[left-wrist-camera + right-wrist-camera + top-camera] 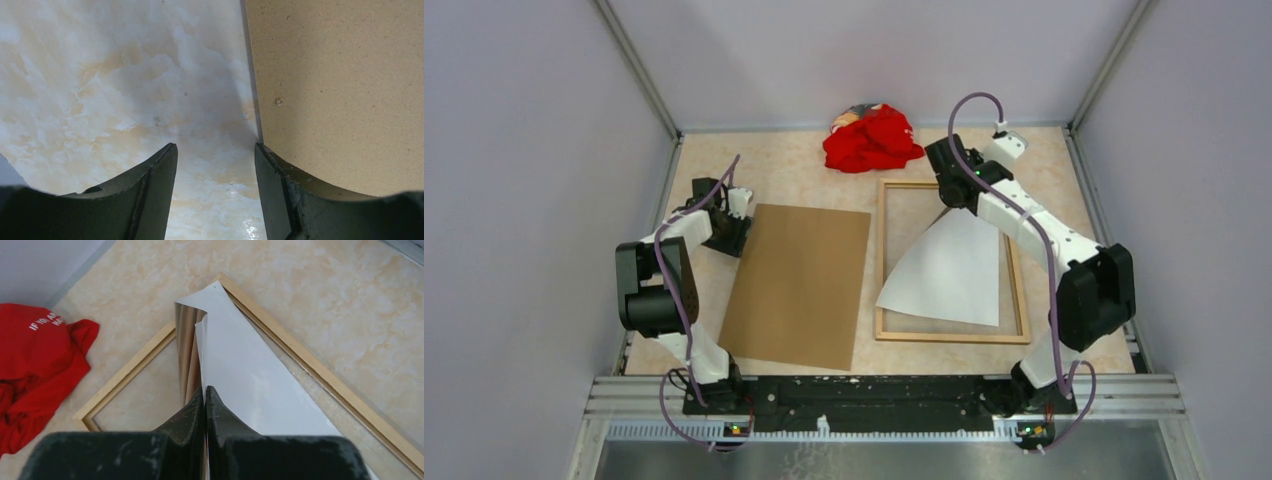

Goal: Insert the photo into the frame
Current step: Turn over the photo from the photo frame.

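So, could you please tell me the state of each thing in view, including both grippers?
frame, lying flat on the table.
photo, white side up, curled, far end lifted, near end resting over the frame.
brown board, lying flat, left of the frame.
red cloth, crumpled at the far edge.
left gripper, open, empty, at the brown board's edge.
right gripper, shut on the photo.
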Controlling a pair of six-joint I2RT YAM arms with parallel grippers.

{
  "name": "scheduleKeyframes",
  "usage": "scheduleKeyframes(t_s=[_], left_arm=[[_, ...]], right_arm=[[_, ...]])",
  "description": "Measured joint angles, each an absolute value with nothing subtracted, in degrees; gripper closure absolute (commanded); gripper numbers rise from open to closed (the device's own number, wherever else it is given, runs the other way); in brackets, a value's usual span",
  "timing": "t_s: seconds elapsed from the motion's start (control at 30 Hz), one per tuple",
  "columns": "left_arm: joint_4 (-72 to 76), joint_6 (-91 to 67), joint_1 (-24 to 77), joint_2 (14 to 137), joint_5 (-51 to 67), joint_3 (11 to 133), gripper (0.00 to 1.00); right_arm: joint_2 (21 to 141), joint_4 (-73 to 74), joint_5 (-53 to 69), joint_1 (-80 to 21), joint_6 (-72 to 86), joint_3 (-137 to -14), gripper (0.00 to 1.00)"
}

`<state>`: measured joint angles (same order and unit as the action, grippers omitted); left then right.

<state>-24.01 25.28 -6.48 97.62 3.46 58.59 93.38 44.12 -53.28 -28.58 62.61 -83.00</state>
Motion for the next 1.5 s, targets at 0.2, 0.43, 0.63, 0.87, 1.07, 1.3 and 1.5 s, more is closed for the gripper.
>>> scheduleKeyframes(t_s=[0.2,0.43,0.63,0.87,1.07,1.3,1.5], left_arm=[[-23.94,25.28,-6.48,97.62,3.49,58.5,0.35],[-23.92,25.28,-6.48,97.6,3.49,58.48,0.35],[-23.55,25.3,-6.48,97.32,3.49,58.08,0.34],[-25.02,25.47,-6.48,96.38,4.49,58.08,0.26],[-32.42,25.65,-6.46,92.44,9.41,62.15,0.02],[-39.64,24.25,5.13,87.5,17.15,71.61,0.02],[-41.25,19.03,26.44,88.82,26.09,76.55,0.02]], right_arm=[[92.16,43.97,-54.0,-28.58,60.62,-77.54,1.0],[87.96,44.86,-53.6,-28.58,60.36,-73.71,1.0],[85.84,43.11,-51.22,-28.73,53.98,-72.38,1.0],[82.48,42.33,-50.35,-28.73,49.93,-70.0,1.0],[85.71,41.21,-48.45,-29.41,49.8,-72.18,1.0],[89.71,40.16,-46.35,-29.85,51.16,-75.2,1.0],[89.73,39.86,-45.67,-29.85,52.77,-75.9,0.98]])
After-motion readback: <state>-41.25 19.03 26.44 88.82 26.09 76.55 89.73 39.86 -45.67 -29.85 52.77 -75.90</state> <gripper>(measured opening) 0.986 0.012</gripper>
